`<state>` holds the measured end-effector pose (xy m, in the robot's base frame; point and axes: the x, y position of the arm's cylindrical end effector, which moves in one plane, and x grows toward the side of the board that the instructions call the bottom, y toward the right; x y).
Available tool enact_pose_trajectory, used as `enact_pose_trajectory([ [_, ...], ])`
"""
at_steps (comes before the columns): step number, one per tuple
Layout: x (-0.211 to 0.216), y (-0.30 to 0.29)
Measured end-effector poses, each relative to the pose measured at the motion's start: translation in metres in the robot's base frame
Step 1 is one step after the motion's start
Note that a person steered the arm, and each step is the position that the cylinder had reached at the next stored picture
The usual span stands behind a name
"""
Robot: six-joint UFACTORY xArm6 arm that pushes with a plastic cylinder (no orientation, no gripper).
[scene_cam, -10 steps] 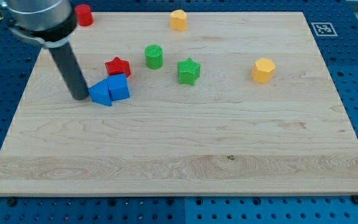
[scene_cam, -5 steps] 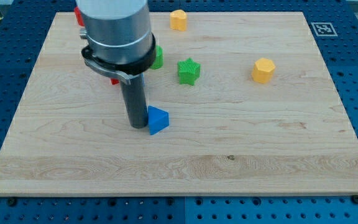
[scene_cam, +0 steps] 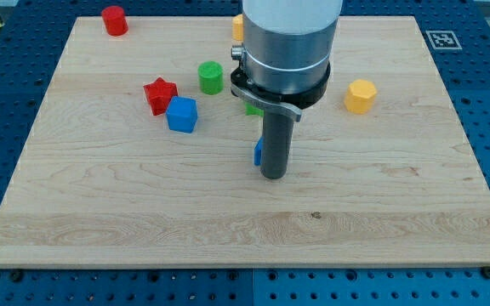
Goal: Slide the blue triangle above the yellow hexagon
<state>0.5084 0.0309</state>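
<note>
While my tip (scene_cam: 274, 176) rests on the wooden board (scene_cam: 398, 212) just below the middle of the frame, the blue triangle (scene_cam: 258, 153) sits tight against the rod's left side, and only a thin blue sliver of it shows past the dark shaft. Whether rod and block actually touch I cannot tell, though they look pressed together. No pincer ends this arm, only a plain rod, so nothing is clenched or released.

At the right of the frame, well apart from the tip, stands the yellow hexagon (scene_cam: 360, 96). A second yellow block (scene_cam: 236, 25) peeks out at the top centre, mostly hidden behind the arm's wide grey body (scene_cam: 289, 42), so its shape is unclear. A scrap of a green block (scene_cam: 252, 108) shows just beneath that body, its shape hidden too.

Left of centre, the blue cube (scene_cam: 182, 114) sits just beside the red star (scene_cam: 159, 93), lower and to its right, seemingly touching. The green cylinder (scene_cam: 210, 77) stands near them, higher and to the right. In the upper left corner of the board is the red cylinder (scene_cam: 114, 19).
</note>
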Motion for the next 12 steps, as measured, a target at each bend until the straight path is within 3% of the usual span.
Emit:
enact_pose_trajectory([
  [4, -0.023, -0.04],
  [7, -0.061, 0.032],
  [9, -0.044, 0.02],
  [10, -0.044, -0.015],
  [12, -0.074, 0.011],
])
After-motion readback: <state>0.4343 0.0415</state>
